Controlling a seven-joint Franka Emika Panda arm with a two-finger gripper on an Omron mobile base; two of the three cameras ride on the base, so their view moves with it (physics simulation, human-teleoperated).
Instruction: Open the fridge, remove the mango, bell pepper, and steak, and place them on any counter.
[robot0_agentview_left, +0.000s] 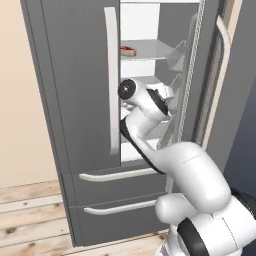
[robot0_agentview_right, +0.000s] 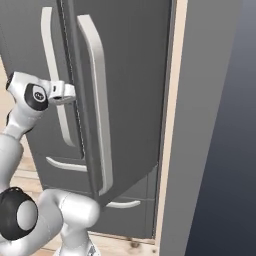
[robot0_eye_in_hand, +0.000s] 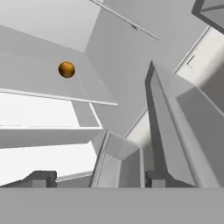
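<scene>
The gripper (robot0_eye_in_hand: 94, 177) reaches into the open right half of the fridge (robot0_agentview_left: 75, 90), its tips parted around nothing, so the arm can get at the shelves. The mango (robot0_eye_in_hand: 66, 69) sits far off on a white shelf. The steak (robot0_agentview_left: 128, 50) lies on an upper shelf.

I saw the steak (robot0_agentview_left: 128, 50) half hidden behind the fridge (robot0_agentview_left: 75, 100) door edge. The mango (robot0_eye_in_hand: 66, 69) was too small to detail.
</scene>
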